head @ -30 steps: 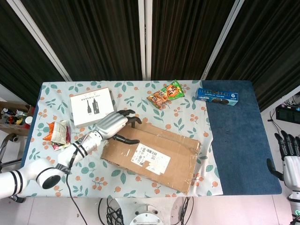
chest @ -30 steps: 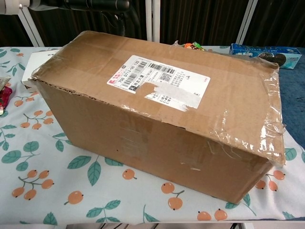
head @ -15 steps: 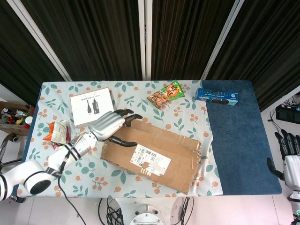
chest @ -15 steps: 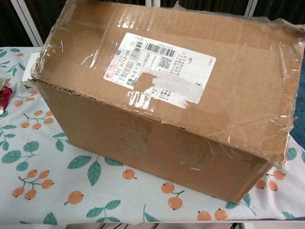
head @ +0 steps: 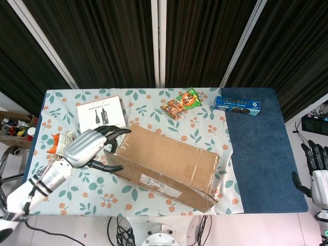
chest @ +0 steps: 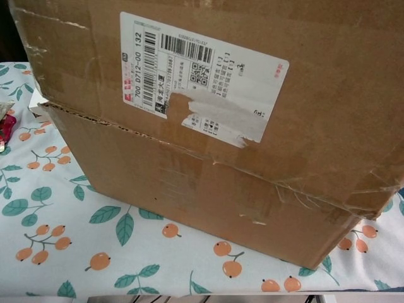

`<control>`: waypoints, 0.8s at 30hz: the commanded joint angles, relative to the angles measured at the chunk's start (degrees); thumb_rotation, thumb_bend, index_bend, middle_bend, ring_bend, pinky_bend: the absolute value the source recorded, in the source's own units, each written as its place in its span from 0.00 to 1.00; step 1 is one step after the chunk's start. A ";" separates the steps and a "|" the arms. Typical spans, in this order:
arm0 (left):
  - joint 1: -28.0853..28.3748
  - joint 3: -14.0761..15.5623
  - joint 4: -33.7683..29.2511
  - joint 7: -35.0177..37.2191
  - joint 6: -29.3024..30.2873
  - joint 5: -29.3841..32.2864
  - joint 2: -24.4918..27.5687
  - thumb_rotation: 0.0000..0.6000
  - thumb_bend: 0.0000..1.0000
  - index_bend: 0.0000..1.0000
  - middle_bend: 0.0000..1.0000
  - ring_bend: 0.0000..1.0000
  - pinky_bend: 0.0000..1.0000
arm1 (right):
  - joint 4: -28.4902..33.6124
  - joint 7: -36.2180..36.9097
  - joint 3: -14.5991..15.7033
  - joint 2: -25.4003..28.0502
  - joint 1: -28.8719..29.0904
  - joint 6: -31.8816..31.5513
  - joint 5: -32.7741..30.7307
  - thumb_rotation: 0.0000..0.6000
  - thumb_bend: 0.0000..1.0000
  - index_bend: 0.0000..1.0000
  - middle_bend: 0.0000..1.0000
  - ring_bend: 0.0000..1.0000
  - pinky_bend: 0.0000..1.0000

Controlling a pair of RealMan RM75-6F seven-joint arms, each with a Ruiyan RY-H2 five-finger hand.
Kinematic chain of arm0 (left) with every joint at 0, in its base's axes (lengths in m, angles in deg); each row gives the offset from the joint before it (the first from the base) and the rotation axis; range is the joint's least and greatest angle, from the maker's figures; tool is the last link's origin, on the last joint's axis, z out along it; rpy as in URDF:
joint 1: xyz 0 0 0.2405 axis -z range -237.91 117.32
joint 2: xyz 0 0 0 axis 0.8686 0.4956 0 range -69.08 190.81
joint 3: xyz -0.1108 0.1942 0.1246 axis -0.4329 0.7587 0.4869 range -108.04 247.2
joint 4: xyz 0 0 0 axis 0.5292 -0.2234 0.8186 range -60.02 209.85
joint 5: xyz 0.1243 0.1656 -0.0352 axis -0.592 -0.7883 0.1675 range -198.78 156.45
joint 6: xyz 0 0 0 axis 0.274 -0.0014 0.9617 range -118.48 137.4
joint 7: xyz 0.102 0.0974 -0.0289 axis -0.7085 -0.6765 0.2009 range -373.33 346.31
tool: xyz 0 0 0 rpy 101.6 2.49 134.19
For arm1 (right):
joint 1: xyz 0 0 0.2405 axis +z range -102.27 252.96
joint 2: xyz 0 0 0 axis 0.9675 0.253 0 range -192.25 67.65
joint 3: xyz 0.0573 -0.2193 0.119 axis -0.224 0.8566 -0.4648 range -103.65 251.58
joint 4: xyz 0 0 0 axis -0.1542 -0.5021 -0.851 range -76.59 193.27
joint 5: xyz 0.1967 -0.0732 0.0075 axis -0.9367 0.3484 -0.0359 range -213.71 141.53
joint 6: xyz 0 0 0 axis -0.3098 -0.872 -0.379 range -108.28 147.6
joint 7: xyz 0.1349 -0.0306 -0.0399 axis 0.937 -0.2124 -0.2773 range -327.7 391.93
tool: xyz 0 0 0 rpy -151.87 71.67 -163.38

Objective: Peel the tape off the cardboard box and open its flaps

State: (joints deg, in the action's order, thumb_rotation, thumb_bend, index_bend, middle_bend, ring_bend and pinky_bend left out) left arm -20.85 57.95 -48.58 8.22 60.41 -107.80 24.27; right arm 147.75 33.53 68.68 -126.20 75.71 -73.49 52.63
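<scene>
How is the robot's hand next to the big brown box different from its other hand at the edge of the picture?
The left hand reaches over the flowery tablecloth and touches the end of the cardboard box; the right hand hangs off beyond the table, touching nothing. The left hand lies sideways with fingers spread toward the box; the right hand points its fingers up. The left hand shows whole; the right is cut off by the picture's edge. Both are silver with dark fingers.

Table (head: 259, 169): cardboard box (head: 169, 164), white box, snack bag (head: 181, 103), cookie box (head: 238, 105).
</scene>
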 commanded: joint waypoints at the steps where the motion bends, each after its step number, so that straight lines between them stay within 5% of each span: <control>1: -4.83 3.44 -2.26 4.72 4.07 -5.37 3.36 0.18 0.00 0.10 0.61 0.16 0.19 | 0.22 0.03 0.18 -0.16 -0.01 -0.21 0.49 1.00 0.30 0.00 0.00 0.00 0.00; 11: -12.32 9.67 0.61 14.82 11.22 -14.85 7.04 0.18 0.00 0.08 0.62 0.19 0.19 | 0.61 -1.02 0.80 -0.52 0.21 0.51 1.04 1.00 0.30 0.00 0.00 0.00 0.00; 15: -14.15 9.31 3.94 10.44 13.96 -12.06 5.11 0.19 0.00 0.08 0.35 0.17 0.19 | 2.03 -2.12 1.04 -0.31 0.86 0.71 2.64 1.00 0.30 0.00 0.00 0.00 0.00; 19: -17.40 8.00 9.02 -0.48 19.61 -6.21 -0.08 0.50 0.00 0.08 0.18 0.13 0.19 | 6.42 -4.24 1.30 1.50 2.58 1.78 5.96 1.00 0.30 0.00 0.00 0.00 0.00; 24: -22.33 6.98 16.67 -15.60 27.77 0.71 -8.25 0.97 0.00 0.08 0.14 0.11 0.19 | 16.63 -7.94 1.38 5.87 6.28 5.69 11.13 1.00 0.20 0.00 0.00 0.00 0.00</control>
State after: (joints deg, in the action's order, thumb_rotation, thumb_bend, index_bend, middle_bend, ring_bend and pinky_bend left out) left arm -39.03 66.00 -38.08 2.13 81.84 -112.86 22.34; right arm 158.82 28.14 69.95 -123.13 79.49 -70.41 60.46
